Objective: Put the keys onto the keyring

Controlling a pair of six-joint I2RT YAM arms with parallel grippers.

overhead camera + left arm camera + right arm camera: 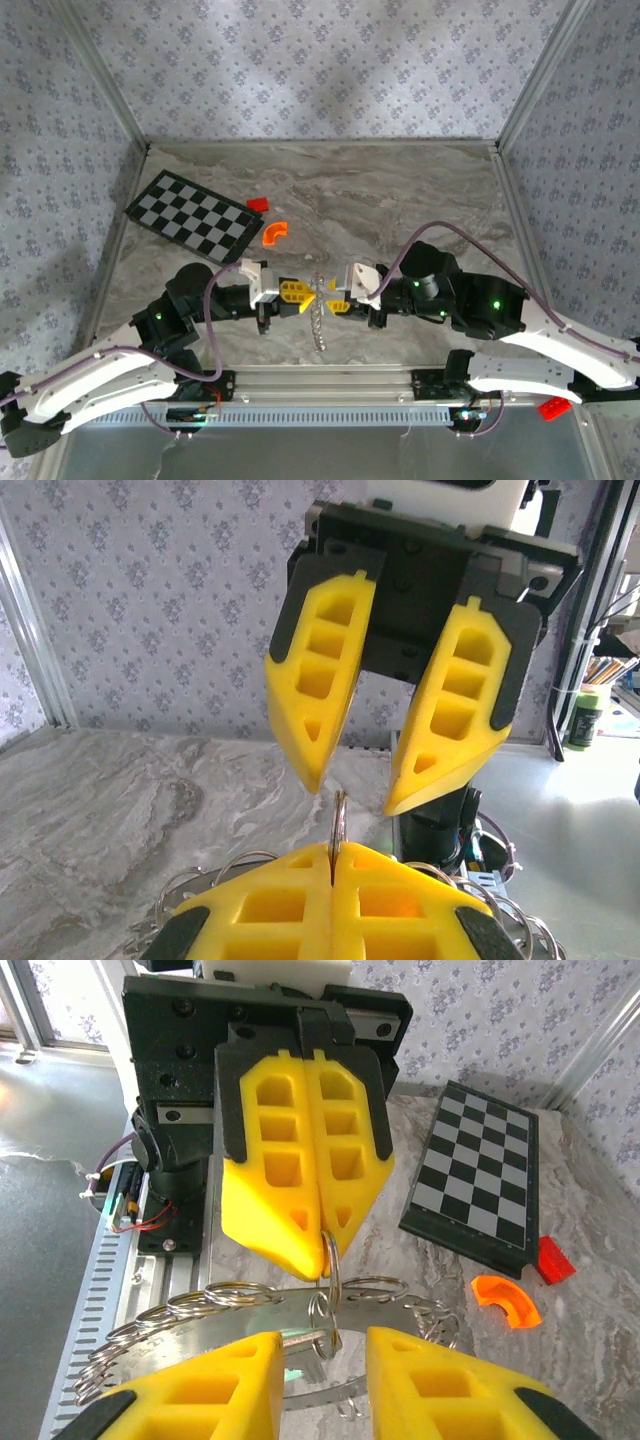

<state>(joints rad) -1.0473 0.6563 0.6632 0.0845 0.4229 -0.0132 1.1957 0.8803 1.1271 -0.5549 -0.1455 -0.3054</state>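
The keyring [319, 310] is a silvery metal band fringed with several split rings; it hangs between my two grippers above the table's front middle. My left gripper [300, 293] is shut on one upright split ring [340, 822] of the keyring [230, 1325], pinched edge-on at its yellow fingertips [300, 875]. Facing it, my right gripper [325, 1345] stands open. Its fingers [240, 1385] lie on either side of a small hanging ring and a tiny pale whitish-green piece, the keys [296, 1368], without pinching them. In the left wrist view the right gripper [355, 798] hovers open just beyond the held ring.
A black-and-grey checkerboard [195, 215] lies at the back left, with a small red block [258, 204] and an orange curved plastic bit [274, 232] beside it. An aluminium rail [330, 385] runs along the near edge. Patterned walls enclose the marble-look table [400, 190].
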